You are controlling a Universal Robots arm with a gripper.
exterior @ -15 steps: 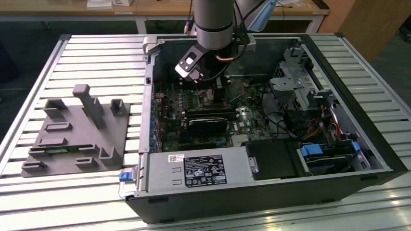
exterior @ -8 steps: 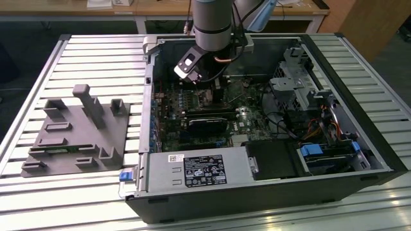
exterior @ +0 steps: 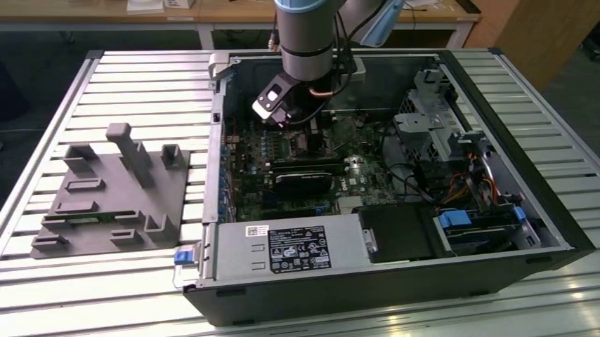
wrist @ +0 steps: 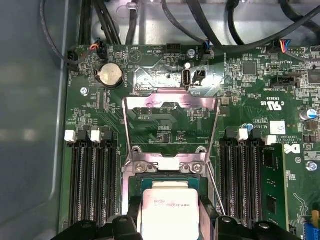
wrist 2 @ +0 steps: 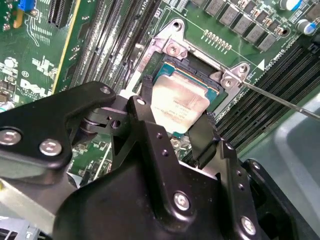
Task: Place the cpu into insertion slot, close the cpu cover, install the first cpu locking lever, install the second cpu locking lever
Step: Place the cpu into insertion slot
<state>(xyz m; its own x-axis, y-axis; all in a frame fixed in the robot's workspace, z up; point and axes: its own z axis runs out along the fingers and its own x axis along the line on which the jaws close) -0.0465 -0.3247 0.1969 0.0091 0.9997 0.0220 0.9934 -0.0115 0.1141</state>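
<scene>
My gripper (wrist 2: 176,114) is shut on the cpu (wrist 2: 179,100), a pale metal-topped square held between two black fingers (wrist 2: 204,134). The chip sits at the insertion slot (wrist 2: 172,48), whose silvery rim and dark frame show around it; I cannot tell if it rests fully in. In the first wrist view the cpu (wrist: 167,206) lies between the fingers, with the slot's rim (wrist: 165,166) just beyond it. The cpu cover (wrist: 170,101) stands swung open past the slot, the board visible through its window. A thin wire locking lever (wrist 2: 280,100) sticks out beside the slot. In the exterior view the gripper (exterior: 302,130) reaches down into the computer case.
Long black memory slots (wrist: 92,185) flank the socket on both sides. Cables (wrist: 175,22) run along the case wall. The case holds a power supply (exterior: 281,247) and drive cage (exterior: 426,126). A grey fixture block (exterior: 108,189) lies at the exterior view's left.
</scene>
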